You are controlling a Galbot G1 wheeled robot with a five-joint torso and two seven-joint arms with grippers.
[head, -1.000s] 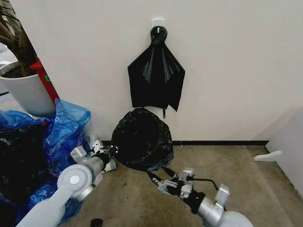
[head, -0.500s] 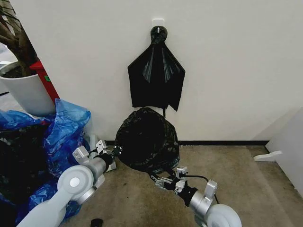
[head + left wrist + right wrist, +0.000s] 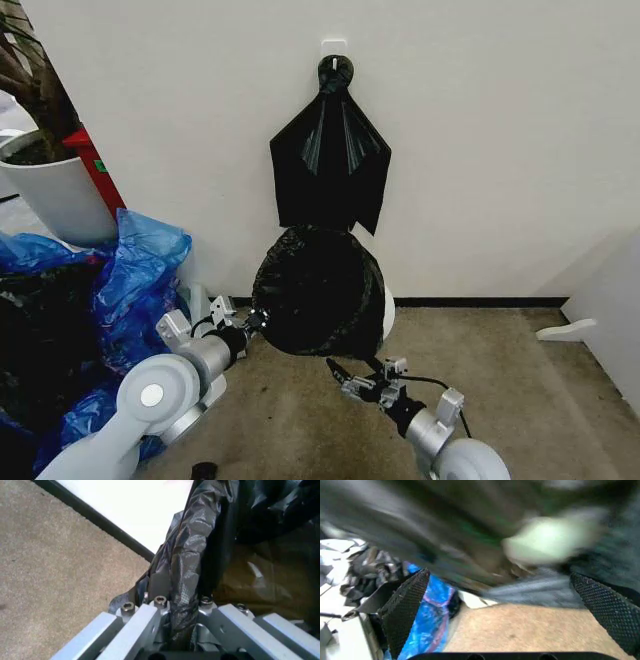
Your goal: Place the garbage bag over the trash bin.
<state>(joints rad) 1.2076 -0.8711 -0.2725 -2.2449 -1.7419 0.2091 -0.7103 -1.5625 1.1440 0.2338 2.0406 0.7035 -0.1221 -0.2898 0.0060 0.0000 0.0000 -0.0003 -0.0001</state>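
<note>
Pinching a fold of the garbage bag [image 3: 318, 290] between its fingers, the left end effector [image 3: 252, 322] is sitting low at the bag's left flank, and the left wrist view shows crumpled black film running straight into the clamp. The right end effector [image 3: 352, 380] is hovering just below and in front of the bag with its fingers spread, gripping nothing. The bag is ballooning over the trash bin [image 3: 387, 310], which is peeking out as a pale sliver just beyond the right end effector, against the wall on the floor [image 3: 500, 380].

To do this step well, the left end effector should be keeping its pinch firm while the film is being drawn down evenly; the right one probably needs to be catching the opposite hem so the mouth is stretching round the rolled rim rather than bunching on one side. Thin plastic is likely tearing if tugged hard.
</note>
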